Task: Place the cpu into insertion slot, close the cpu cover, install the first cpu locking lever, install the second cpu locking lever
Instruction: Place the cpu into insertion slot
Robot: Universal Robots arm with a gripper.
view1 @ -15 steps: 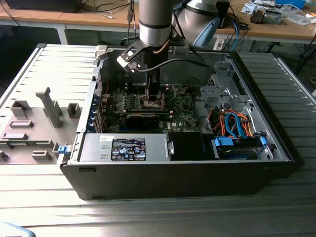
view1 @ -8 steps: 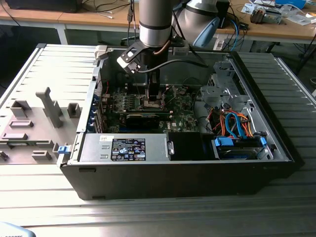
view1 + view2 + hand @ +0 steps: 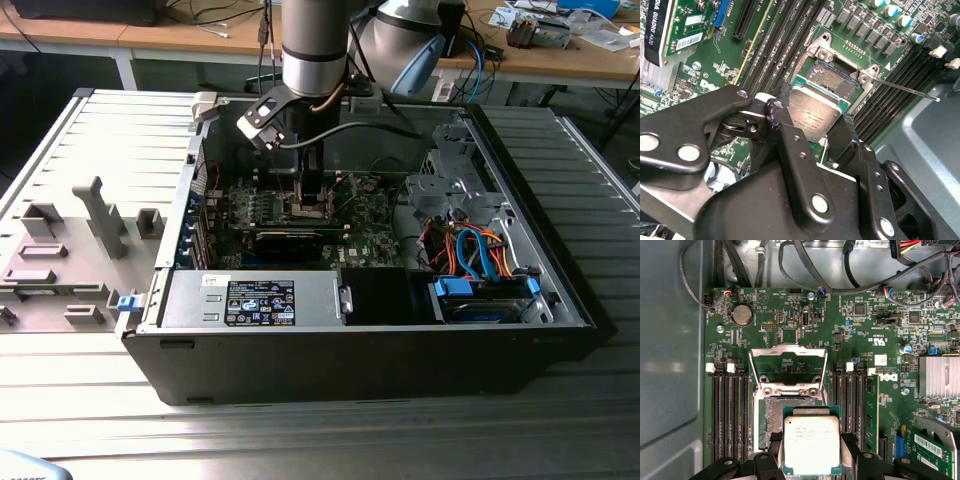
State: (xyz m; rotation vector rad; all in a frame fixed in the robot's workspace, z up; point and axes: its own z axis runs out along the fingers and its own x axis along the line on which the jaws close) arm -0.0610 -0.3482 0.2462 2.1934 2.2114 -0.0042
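My gripper [image 3: 812, 442] is shut on the cpu [image 3: 812, 446], a flat square chip with a silver-grey top and green rim, held by two opposite edges. Both wrist views show the cpu [image 3: 815, 116] hovering over one side of the insertion slot [image 3: 774, 416], the dark square socket [image 3: 832, 79] on the green motherboard. The cpu cover [image 3: 788, 350], a silvery frame with a cut-out centre, stands swung open at the far side of the socket. A thin metal lever [image 3: 905, 90] sticks out beside the socket. In the exterior view the gripper [image 3: 310, 207] reaches down inside the open computer case [image 3: 360, 350].
Black memory slots [image 3: 730, 415] flank the socket on both sides. A long black expansion card [image 3: 290, 240], a finned heatsink [image 3: 940, 376], cable bundles [image 3: 840, 270] and a drive cage with blue and orange cables [image 3: 480, 260] crowd the case. Grey fixtures [image 3: 100, 215] stand at the exterior view's left.
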